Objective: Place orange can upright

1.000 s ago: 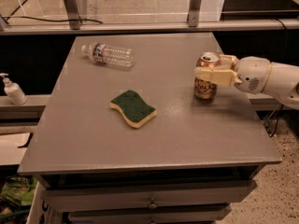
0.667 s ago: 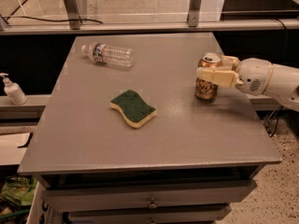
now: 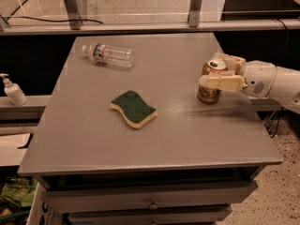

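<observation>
The orange can [image 3: 209, 93] stands upright on the grey table [image 3: 187, 139], near its right edge. It is coppery with a silver top. My gripper [image 3: 220, 73] reaches in from the right. Its cream fingers [image 3: 220, 83] sit on either side of the can's upper half and are wide open. The near finger crosses the can's front and the far finger lies behind its top. The can's base rests on the table.
A clear plastic water bottle [image 3: 108, 55] lies on its side at the table's back left. A green and yellow sponge [image 3: 133, 108] lies near the middle. A soap dispenser [image 3: 13, 91] stands on a ledge to the left. Drawers sit below the front edge.
The gripper has opened wider. The gripper and the can stay in the same place at the right of the table.
</observation>
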Action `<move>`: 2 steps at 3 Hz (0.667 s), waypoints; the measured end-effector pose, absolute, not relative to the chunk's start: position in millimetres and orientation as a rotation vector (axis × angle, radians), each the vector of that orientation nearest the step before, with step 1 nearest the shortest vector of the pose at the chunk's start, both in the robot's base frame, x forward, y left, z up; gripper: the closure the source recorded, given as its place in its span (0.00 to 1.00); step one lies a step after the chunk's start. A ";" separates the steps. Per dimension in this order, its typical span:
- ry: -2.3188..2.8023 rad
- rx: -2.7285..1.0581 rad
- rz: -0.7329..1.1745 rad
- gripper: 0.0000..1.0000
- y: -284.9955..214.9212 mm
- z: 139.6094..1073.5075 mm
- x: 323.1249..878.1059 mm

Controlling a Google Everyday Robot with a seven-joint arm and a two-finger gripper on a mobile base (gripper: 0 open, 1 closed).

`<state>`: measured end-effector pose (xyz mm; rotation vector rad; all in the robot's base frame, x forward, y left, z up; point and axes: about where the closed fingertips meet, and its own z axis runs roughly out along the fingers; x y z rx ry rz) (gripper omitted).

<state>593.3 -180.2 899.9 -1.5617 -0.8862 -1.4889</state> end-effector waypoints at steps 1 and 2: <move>-0.889 -1.558 -1.496 0.00 -185.9 903.3 589.1; -0.889 -1.570 -1.531 0.00 -206.2 913.5 580.5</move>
